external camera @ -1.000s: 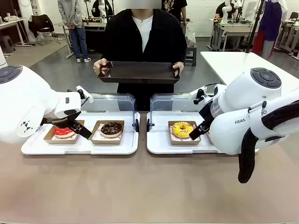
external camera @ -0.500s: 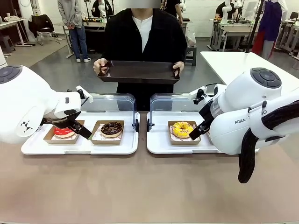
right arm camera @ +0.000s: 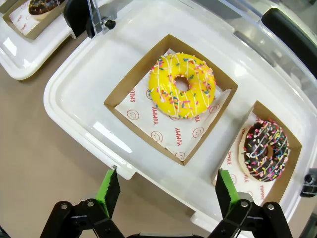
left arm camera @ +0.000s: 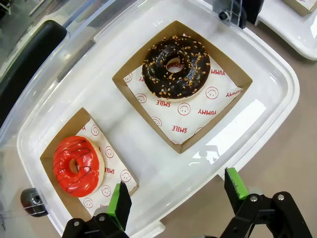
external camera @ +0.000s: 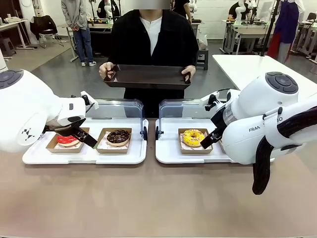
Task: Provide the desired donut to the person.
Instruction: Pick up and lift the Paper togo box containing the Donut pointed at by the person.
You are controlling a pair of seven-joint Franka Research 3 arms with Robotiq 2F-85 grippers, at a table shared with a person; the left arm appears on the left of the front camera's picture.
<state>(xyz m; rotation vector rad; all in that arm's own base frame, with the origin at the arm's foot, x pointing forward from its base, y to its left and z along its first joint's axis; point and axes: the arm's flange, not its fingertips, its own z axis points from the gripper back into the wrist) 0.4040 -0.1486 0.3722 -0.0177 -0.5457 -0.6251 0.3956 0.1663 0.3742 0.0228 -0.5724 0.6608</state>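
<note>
The left gripper [left arm camera: 177, 191], fingers spread wide and empty, hovers by the red-glazed ring donut [left arm camera: 77, 165] and the chocolate nut-topped donut [left arm camera: 176, 67]. The right gripper [right arm camera: 168, 186] gapes likewise, touching nothing, near the yellow sprinkled donut [right arm camera: 182, 85]. The person [external camera: 151, 34] in black holds a dark rectangular tray [external camera: 147, 77].

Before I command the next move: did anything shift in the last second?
Nothing visibly changed. The left end effector and right end effector stayed open and empty. The red donut, chocolate donut and yellow donut sit in their boxes as before. The person keeps holding the dark tray out.
</note>
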